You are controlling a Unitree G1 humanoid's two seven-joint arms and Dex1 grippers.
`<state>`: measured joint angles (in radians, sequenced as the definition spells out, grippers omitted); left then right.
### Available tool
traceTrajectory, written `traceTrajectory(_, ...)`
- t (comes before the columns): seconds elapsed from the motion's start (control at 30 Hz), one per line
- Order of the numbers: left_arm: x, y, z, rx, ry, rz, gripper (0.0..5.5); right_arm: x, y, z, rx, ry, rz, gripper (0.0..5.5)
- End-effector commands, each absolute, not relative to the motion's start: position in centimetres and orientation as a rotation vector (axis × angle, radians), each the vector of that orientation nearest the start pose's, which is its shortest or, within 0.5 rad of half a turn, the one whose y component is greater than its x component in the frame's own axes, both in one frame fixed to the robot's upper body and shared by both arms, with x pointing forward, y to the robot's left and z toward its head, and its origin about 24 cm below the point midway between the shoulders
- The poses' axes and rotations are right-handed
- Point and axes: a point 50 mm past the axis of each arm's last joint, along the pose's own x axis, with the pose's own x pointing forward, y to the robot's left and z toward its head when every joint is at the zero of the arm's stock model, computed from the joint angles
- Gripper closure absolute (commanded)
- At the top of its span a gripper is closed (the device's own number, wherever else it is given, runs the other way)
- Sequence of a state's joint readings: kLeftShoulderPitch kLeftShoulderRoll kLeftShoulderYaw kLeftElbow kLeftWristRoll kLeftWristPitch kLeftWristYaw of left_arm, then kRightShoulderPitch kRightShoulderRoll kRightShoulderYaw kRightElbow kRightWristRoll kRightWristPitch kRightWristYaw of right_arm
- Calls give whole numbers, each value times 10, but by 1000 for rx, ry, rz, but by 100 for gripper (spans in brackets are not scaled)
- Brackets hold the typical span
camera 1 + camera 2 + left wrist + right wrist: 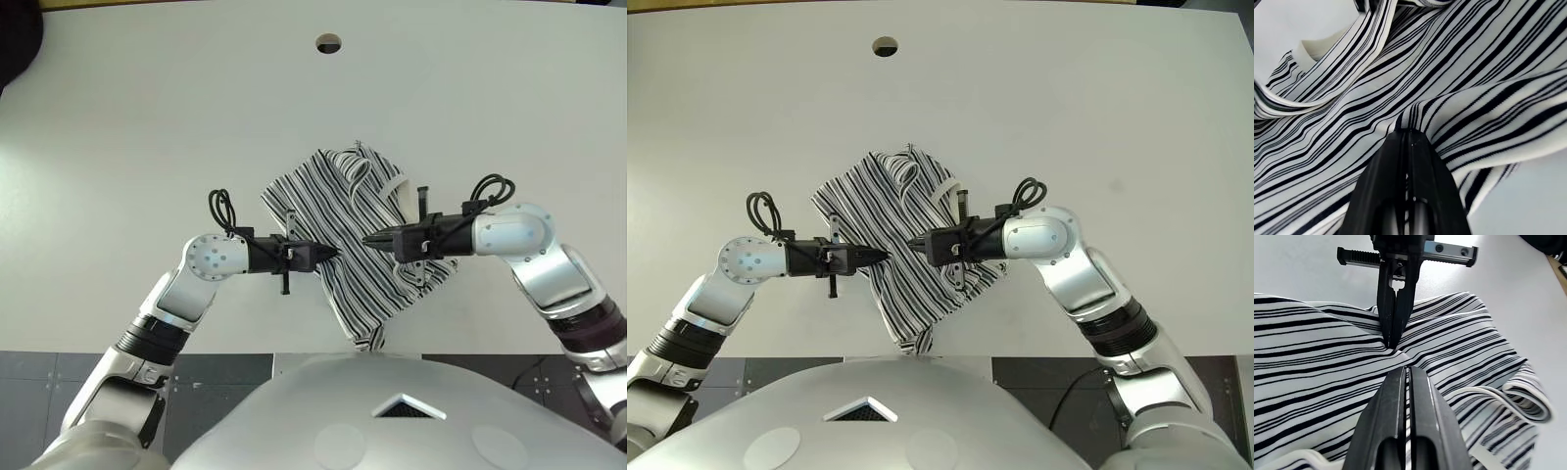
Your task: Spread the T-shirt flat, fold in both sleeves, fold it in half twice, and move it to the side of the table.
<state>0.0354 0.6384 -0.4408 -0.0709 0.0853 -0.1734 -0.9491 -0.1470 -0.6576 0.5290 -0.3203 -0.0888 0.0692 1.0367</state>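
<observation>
Left gripper (328,254), right gripper (372,238): both closed tight, each pinching a pucker of the T-shirt (333,201). Tips face each other, just apart. The bunched cloth lies between and beyond the tips, its long axis crossing their line. To spread it, you'd likely draw each claw straight back.

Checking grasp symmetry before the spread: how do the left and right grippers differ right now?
The left gripper meets the shirt at its left edge, its body over bare table; the right gripper has its body over the shirt. The left gripper sits slightly nearer the robot than the right gripper. Both are shut on the fabric, tips facing each other.
</observation>
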Motion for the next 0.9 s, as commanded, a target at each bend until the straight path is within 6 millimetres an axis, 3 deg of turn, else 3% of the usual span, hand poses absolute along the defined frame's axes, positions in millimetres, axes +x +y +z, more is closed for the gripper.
traceTrajectory(0.03, 171, 144, -5, 698, 405, -1487, 539, 197, -107, 53, -903, 229, 1610, 540)
traceTrajectory(0.23, 170, 147, -5, 712, 416, -1490, 539, 210, -125, 39, -1144, 308, 1588, 540)
traceTrajectory(0.37, 168, 146, -7, 710, 419, -1495, 539, 221, -148, 43, -1269, 353, 1531, 540)
traceTrajectory(0.5, 167, 143, -11, 705, 417, -1493, 539, 232, -176, 65, -1285, 375, 1415, 540)
traceTrajectory(0.63, 167, 140, -16, 697, 419, -1487, 539, 231, -196, 72, -1271, 414, 1366, 540)
traceTrajectory(0.8, 168, 139, -17, 695, 409, -1485, 539, 230, -210, 73, -1280, 445, 1325, 540)
traceTrajectory(0.9, 168, 138, -17, 693, 403, -1483, 539, 231, -208, 75, -1276, 417, 1313, 540)
